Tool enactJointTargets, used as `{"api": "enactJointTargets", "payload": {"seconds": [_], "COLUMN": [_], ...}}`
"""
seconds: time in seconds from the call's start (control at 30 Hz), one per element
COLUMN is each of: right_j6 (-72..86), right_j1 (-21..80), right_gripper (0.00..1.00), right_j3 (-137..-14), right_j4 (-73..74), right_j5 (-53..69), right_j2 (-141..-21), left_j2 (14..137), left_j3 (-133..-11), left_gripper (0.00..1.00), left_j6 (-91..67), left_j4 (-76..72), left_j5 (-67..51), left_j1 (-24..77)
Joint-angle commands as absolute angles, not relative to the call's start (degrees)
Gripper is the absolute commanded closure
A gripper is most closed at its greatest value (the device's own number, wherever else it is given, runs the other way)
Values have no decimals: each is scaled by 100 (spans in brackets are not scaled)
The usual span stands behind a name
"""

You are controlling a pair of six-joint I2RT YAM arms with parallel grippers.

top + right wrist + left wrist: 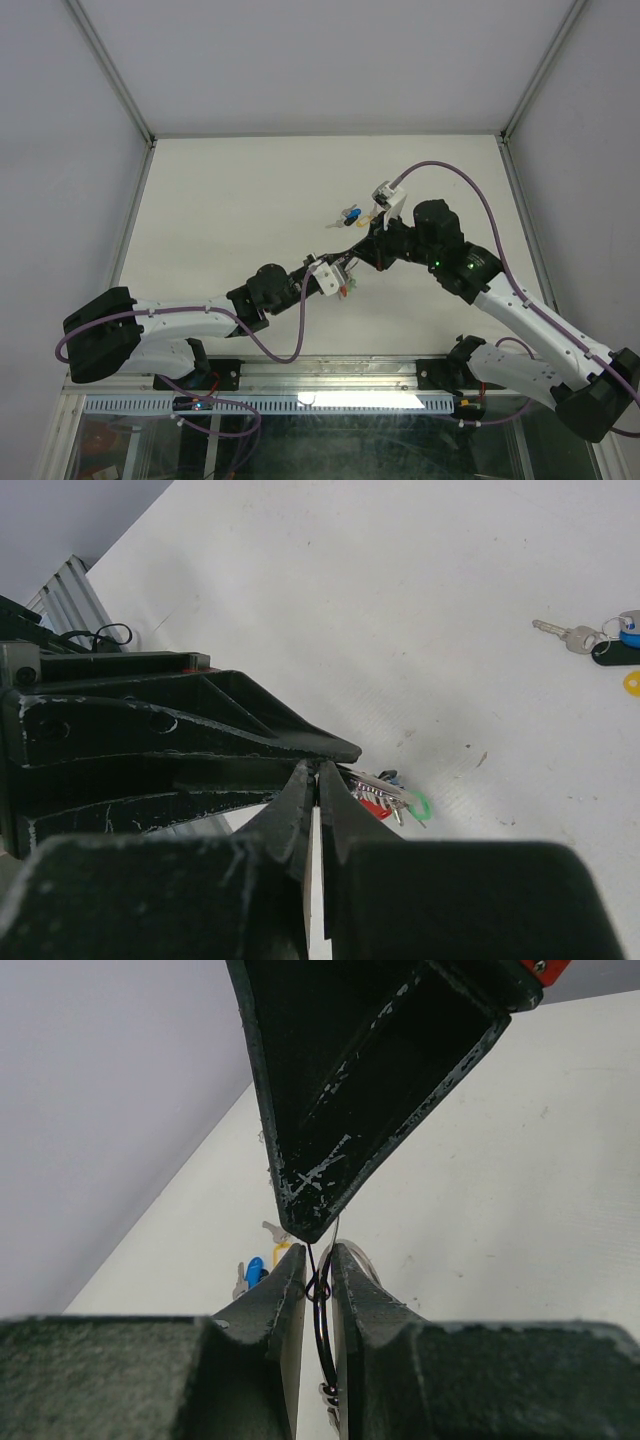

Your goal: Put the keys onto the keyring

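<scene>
The keyring [322, 1330], a thin wire ring, stands on edge between my left gripper's [318, 1252] fingers, which are nearly shut around it. Its bunch of green- and red-headed keys [392, 796] hangs just past the fingertips. My right gripper [318, 772] is shut, tip to tip against the left one, pinching the ring's top wire. In the top view both grippers meet above mid-table, left [347, 263] and right [360, 252]. The loose keys lie on the table beyond: blue [255, 1270], yellow [283, 1251], grey [272, 1228]; they also show in the top view [350, 215].
The white table [220, 220] is walled by grey panels on the left, back and right. Aluminium posts [120, 75] stand at the back corners. A dark tag [612, 653] lies with the loose keys. Purple cables [480, 195] loop over both arms.
</scene>
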State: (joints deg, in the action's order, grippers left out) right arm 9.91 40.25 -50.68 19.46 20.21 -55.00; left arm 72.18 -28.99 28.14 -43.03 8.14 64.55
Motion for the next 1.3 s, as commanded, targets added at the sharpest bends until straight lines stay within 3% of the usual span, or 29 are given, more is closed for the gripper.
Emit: {"api": "enactJointTargets", "payload": {"seconds": [0.0,0.33,0.53,0.63,0.67,0.77,0.83,1.27], "right_j6": [955,950,960,950,938,945,960,1313], "right_j1": [4017,4017,4018,4017,4017,4017,4017,4017], "right_gripper": [100,100,100,100,97,73,64,59], "right_j3": [-5116,-5071,-5061,-5051,-5053,-5048,-4984,-4899], "right_j4": [1520,1449,1450,1471,1480,1503,1440,1570], "right_j5": [2090,2170,2179,2142,2098,1811,1445,-158], "right_j2": [-5391,-5458,-5442,-5398,-5365,-5201,-5050,-4704], "left_j2": [7047,7041,7048,7039,7025,7031,7040,7093], "left_j3": [-3080,-3111,-3110,-3113,-3116,-3112,-3120,-3138], "left_gripper": [86,82,98,100,100,100,100,100], "left_j6": [2847,2769,2768,2760,2767,2804,2857,3096], "left_j4": [-4636,-4673,-4654,-4615,-4599,-4533,-4501,-4322], "left_j5": [747,682,659,650,650,650,667,799], "left_j1": [6490,6495,6495,6495,6495,6495,6495,6539]}}
